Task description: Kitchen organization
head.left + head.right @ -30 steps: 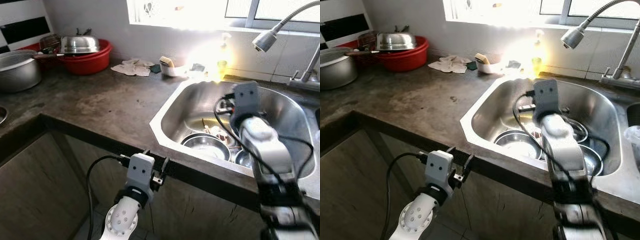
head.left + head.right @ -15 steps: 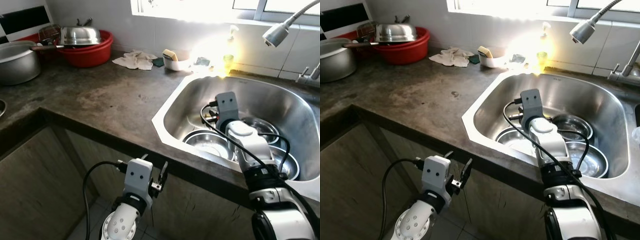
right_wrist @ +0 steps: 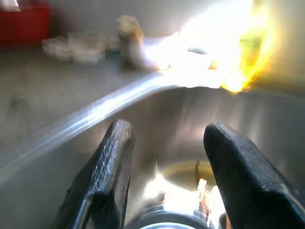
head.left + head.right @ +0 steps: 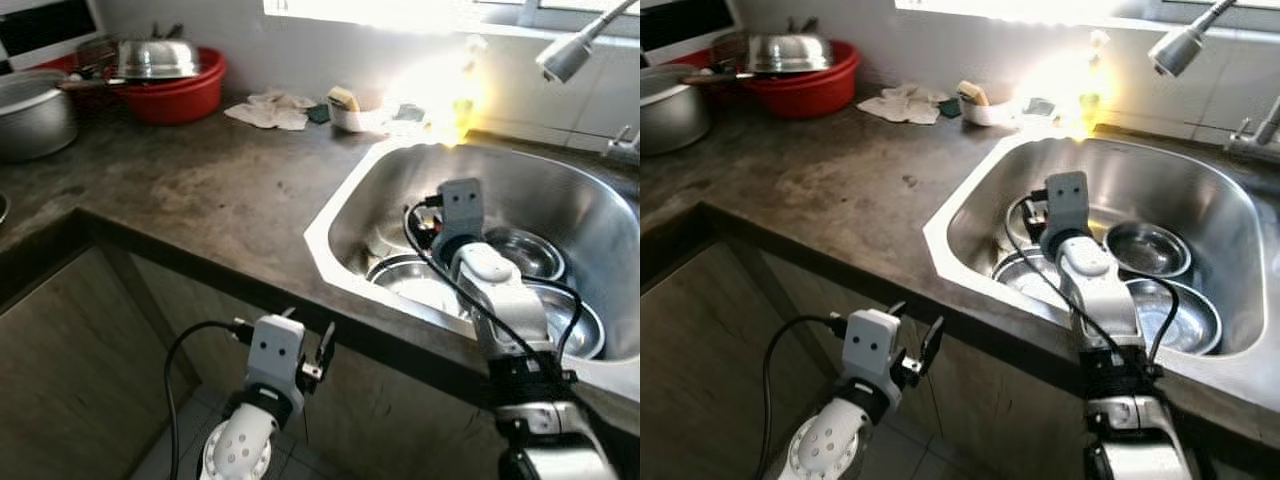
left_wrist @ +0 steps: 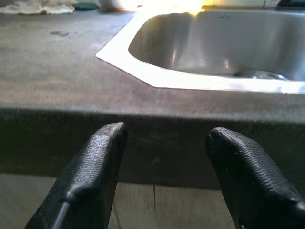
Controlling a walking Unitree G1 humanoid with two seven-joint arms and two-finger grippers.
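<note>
Red plastic basin (image 4: 178, 92) at the far left of the counter, a steel lid (image 4: 155, 58) domed over it, and a big metal pot (image 4: 35, 112) just beside it at the edge. Moving along the dark, stained countertop (image 4: 190, 190): crumpled white cloths (image 4: 268, 110) against the back wall, then a small white dish with a yellow sponge (image 4: 343, 98) in it, and a glare-washed bottle (image 4: 463, 80) whose label cannot be read. No writing is legible anywhere.

Down in front, the left gripper (image 5: 164, 157) hangs below the counter's front edge, fingers (image 5: 90, 176) spread apart with nothing between them.

Now the stainless steel sink (image 4: 395, 175): the right gripper (image 3: 164, 157) is held over the basin, fingers (image 3: 107, 167) apart and holding nothing, poised above the dishes. In the bottom of the sink sit several steel bowls (image 4: 1148, 248), close together, some touching. Above the far right corner, the curved faucet head (image 4: 566, 56) hangs over the basin.
</note>
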